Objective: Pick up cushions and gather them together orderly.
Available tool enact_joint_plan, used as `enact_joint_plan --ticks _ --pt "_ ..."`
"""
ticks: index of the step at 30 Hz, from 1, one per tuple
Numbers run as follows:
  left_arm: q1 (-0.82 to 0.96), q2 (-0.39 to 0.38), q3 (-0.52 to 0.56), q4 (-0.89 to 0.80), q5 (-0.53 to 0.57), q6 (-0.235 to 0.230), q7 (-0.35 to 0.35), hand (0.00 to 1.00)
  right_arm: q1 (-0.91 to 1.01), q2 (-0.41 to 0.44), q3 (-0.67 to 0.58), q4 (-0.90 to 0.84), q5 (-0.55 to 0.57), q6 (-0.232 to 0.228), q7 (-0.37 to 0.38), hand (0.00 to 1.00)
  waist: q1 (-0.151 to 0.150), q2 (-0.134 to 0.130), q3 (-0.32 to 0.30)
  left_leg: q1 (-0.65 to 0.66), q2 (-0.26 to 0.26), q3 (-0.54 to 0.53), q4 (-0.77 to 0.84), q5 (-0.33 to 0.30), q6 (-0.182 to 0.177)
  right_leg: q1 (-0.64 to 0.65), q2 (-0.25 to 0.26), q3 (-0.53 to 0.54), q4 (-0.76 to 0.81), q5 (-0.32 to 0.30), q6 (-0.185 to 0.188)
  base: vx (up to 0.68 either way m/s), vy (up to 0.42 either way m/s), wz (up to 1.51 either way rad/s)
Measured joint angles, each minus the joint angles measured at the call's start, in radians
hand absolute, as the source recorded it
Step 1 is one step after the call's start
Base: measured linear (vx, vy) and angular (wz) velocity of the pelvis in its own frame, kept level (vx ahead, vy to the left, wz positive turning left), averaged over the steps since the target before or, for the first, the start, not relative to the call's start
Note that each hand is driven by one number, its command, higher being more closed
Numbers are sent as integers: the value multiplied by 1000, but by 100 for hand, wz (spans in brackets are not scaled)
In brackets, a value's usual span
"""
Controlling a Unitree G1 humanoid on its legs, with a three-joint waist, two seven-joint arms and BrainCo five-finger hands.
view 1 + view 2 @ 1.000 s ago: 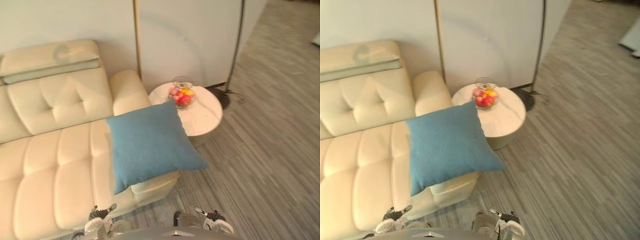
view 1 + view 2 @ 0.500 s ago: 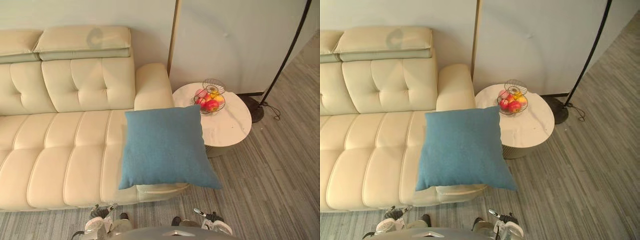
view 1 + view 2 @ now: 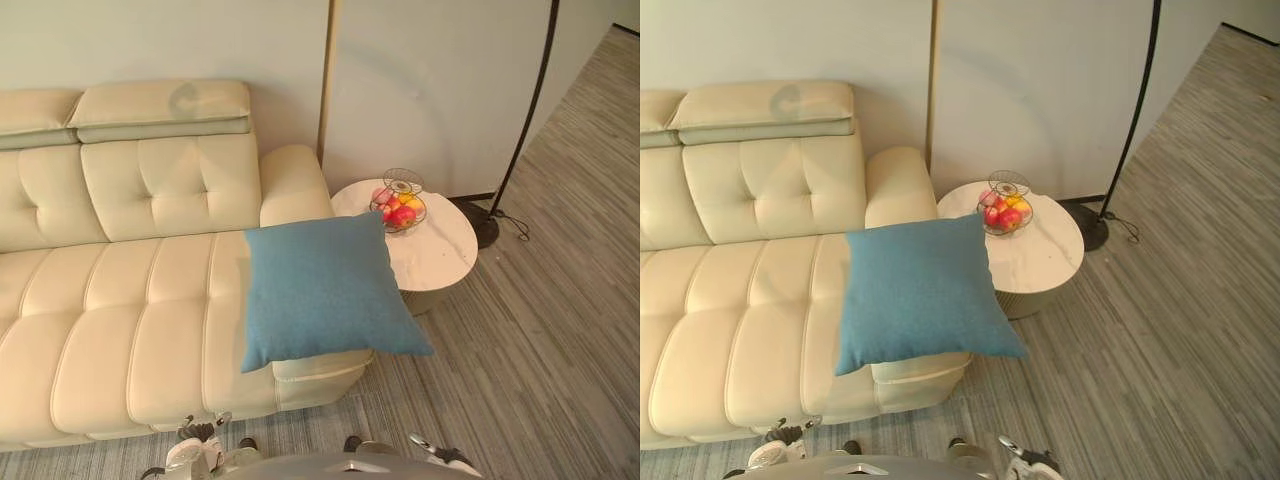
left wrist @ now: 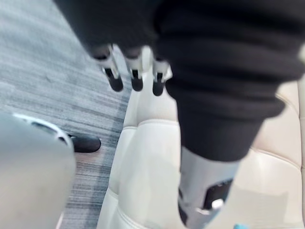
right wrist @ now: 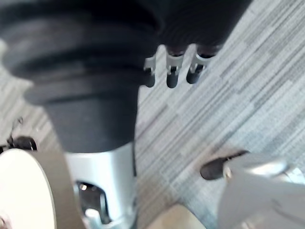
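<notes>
while both arms hang low at the robot's sides, the one blue cushion (image 3: 325, 290) lies on the cream sofa (image 3: 120, 300), at the seat's right end. its far edge sits just in front of the rounded armrest (image 3: 295, 185). its near right corner juts past the end of the seat and hangs over the grey striped floor (image 3: 540, 360). the cushion lies almost flat and slightly skewed, so its edges do not line up with the seat seams. its far right corner overlaps the rim of the round white side table (image 3: 445, 255) as seen from the head, but i cannot tell whether the two touch.

on that table stands a wire bowl (image 3: 400, 205) of red, yellow and pink fruit, towards the wall (image 3: 420, 80). a floor lamp (image 3: 527, 110) rises just beyond the table, its dark pole curving up along the wall and its base on the floor.

the left hand (image 4: 137, 76) hangs above the front edge of the sofa seat and the carpet beside it. its dark-tipped fingers are loose, pointing down and grasping nothing. the right hand (image 5: 172, 71) hangs over bare floor, well apart from the cushion. its fingers are likewise relaxed, with nothing between them and the thumb. neither hand touches the cushion.
</notes>
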Motion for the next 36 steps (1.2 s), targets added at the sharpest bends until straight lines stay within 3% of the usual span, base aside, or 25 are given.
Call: enact_joint_plan --ticks 4,9,15,21,25,34,35,36 --pt "15 51 0 -143 -37 -12 -1 0 -16 -75 -1 -203 -22 -8 2 0 0 0 -13 9 -13 6 0 -12 3 1 -4 28 -5 16 -1 46 37 -9" --pt "12 74 -8 -265 -79 -40 -1 0 -123 -139 70 -261 -40 -26 15 0 -1 11 -26 7 -17 0 6 -11 5 2 -5 28 -24 40 3 105 16 -1" --pt "-1 73 -70 -369 -96 -52 0 0 -195 -148 209 -359 -38 -52 32 0 -1 14 -27 -11 -18 -22 7 -11 5 -2 -5 16 -35 42 1 49 0 6" --pt "-49 50 -199 -379 -101 -61 -1 0 -242 -139 372 -359 -38 -59 70 0 4 16 -17 -71 -21 -55 7 4 13 -44 -9 -16 -41 50 -2 -32 -6 16" --pt "-128 31 -295 -378 -100 -61 0 0 -297 -113 440 -351 -38 -59 70 0 -3 17 45 -158 -21 -82 8 37 19 -113 -12 -37 -39 75 -6 -78 -5 18" --pt "-395 9 -432 -285 -79 -57 27 0 -502 -100 523 -226 -38 -55 45 0 -23 22 179 -396 -13 -116 174 23 30 -302 -29 -46 50 93 -12 -119 9 9" --pt "-409 9 -434 -281 -79 -56 32 100 -513 -103 529 -225 -38 -55 43 100 -25 23 187 -406 -13 -116 177 24 32 -312 -30 -45 55 94 -13 -112 9 2" --pt "-439 9 -448 -272 -79 -56 38 100 -530 -105 540 -224 -39 -55 38 100 -29 23 194 -429 -13 -117 179 30 32 -339 -32 -44 64 95 -14 -103 11 1"
